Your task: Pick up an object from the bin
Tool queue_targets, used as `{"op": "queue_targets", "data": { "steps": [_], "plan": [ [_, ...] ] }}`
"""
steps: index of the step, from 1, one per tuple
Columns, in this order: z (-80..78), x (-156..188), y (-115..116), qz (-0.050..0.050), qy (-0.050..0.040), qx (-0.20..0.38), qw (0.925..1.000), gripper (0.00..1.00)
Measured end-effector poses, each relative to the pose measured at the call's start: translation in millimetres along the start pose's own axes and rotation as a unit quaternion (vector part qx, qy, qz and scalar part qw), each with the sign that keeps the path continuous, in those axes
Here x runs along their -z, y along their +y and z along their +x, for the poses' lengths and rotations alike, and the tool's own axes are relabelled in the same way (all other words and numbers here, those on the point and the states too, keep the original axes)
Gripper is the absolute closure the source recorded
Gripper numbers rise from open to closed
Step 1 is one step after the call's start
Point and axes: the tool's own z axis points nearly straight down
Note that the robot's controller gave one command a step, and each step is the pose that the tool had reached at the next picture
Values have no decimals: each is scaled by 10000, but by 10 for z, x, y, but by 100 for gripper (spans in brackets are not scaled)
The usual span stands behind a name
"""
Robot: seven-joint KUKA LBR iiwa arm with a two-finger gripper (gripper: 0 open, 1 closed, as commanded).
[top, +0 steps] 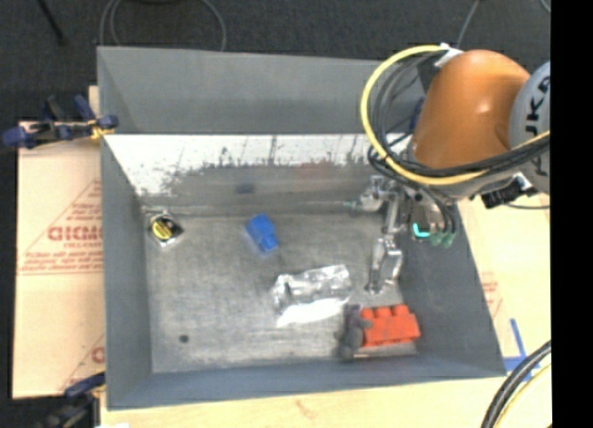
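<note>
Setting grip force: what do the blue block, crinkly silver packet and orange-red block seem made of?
Small blue block: likely foam or plastic, matte, no glints.
Crinkly silver packet: thin foil or clear film, bright creased highlights.
Orange-red ridged block: probably hard plastic, even colour, moulded-looking segments.

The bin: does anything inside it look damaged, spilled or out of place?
Only the shiny wrapper in the middle looks crumpled. The blue block, the small round thing at left and the red piece look whole; nothing is spilled.
</note>
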Motion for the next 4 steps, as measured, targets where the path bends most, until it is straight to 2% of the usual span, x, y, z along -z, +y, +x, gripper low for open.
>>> {"op": "queue_targets", "data": {
  "steps": [1, 2, 3, 4],
  "plan": [
    [264, -1039, -2, 2, 11, 154, 9999, 0],
    [-150, -1481, 204, 5, -58, 527, 9986, 0],
    [-170, -1445, 197, 11, -95, 529, 9986, 100],
    [15, -188, 462, 8, -60, 638, 9979, 100]
  ]
}}
